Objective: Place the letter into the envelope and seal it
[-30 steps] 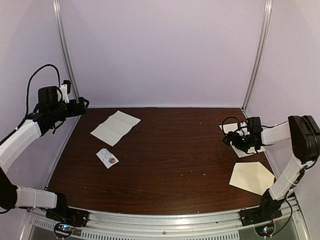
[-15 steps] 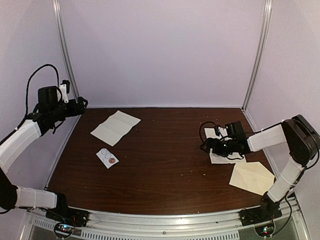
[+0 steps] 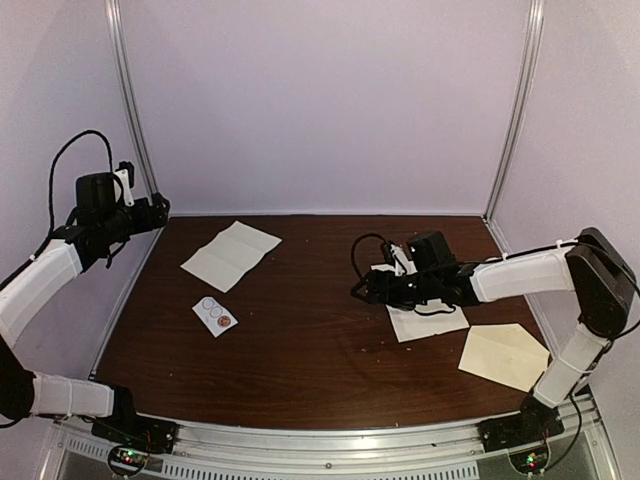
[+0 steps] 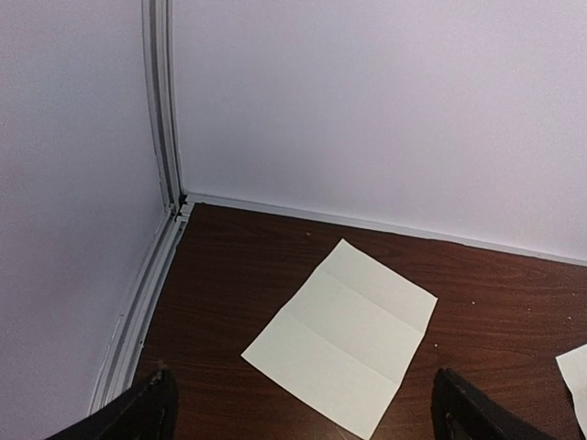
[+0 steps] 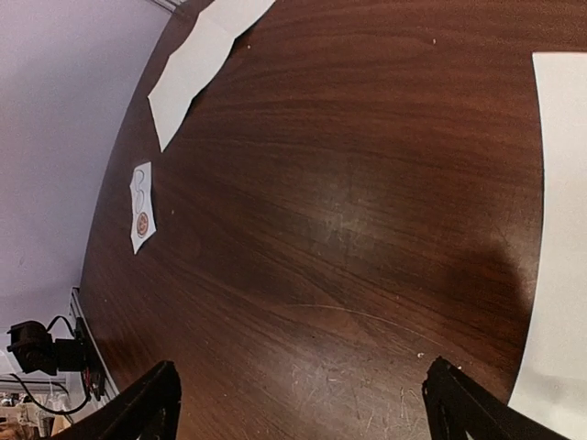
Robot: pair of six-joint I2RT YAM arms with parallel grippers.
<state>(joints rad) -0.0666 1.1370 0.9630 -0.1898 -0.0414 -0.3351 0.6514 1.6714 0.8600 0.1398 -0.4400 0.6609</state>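
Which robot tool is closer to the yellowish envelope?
The right one. The right tool is over the middle of the table, left of and behind the envelope. The left tool is raised at the far left corner, across the table from it.

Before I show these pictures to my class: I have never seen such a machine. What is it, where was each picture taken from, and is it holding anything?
Two white-and-black robot arms stand at the near edge of a dark wooden table. The wide picture looks down from above, behind them; the other two come from a camera on each wrist. On the table lie a creased white paper sheet, a small white card with round stickers, a second white paper sheet beneath the right arm, and a cream paper envelope near that arm's base. The left end effector and the right end effector are open and hold nothing.
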